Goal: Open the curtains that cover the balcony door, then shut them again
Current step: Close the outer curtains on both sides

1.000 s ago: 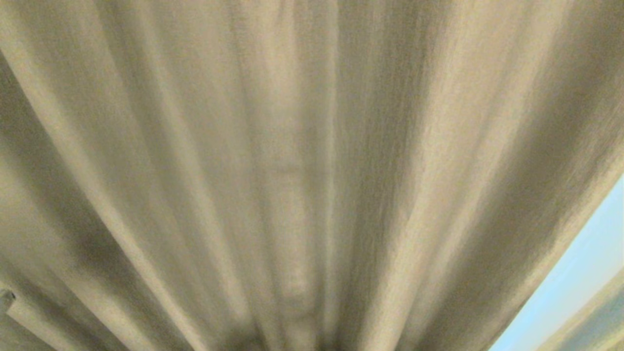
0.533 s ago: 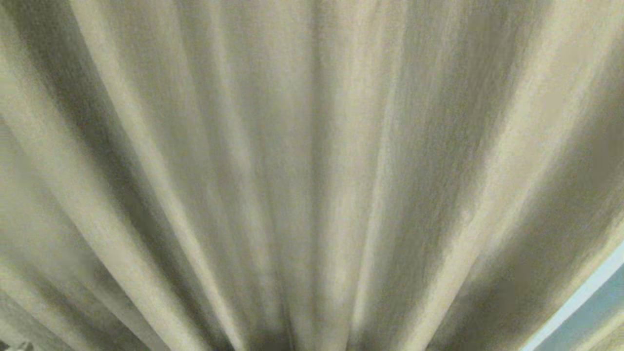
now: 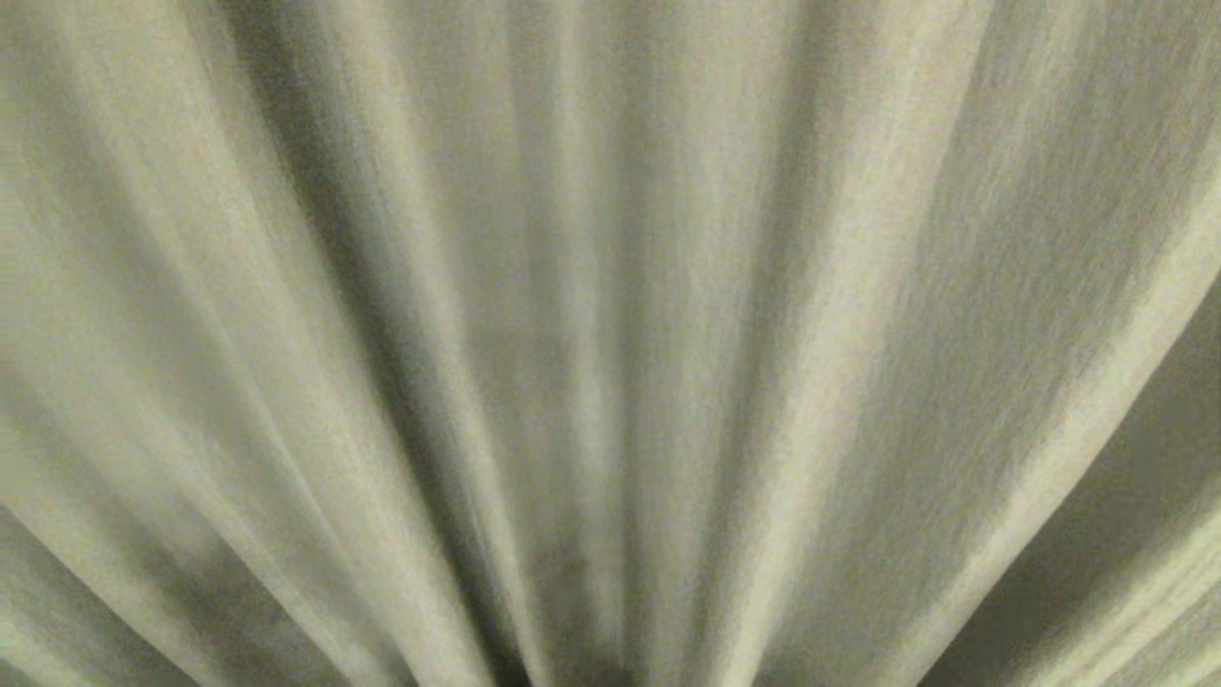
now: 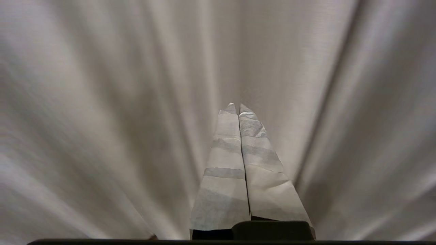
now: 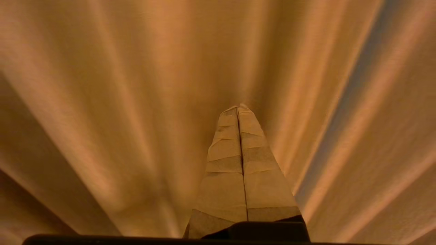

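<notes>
Wall-to-wall curtains [image 3: 610,286] in the head view, nothing else, no glass showing. Grey-beige pleats fanning out from bottom centre, long axis running floor to ceiling, hanging right up against the camera. Balcony door not visible anywhere, presumably behind all that fabric, but can't confirm from here.

Counting: one spread of heavy drape across all three views, hard to say whether one panel or two since no clear seam or meeting edge shows. Zero sheers visible. Two grippers, one per wrist view.

Left gripper [image 4: 235,108]: taped fingers pressed together tip to tip, nothing between them, pointing straight into the folds. Cloth dead ahead, close, though touching or just short of it can't be told. Right gripper [image 5: 239,109]: same deal, pinched closed and empty, aimed at the drape.

Neither arm obviously nearer. Probably the closing half done or nearly so, going by full coverage. Any next grab needs fingers spread first and a pleat edge found.
</notes>
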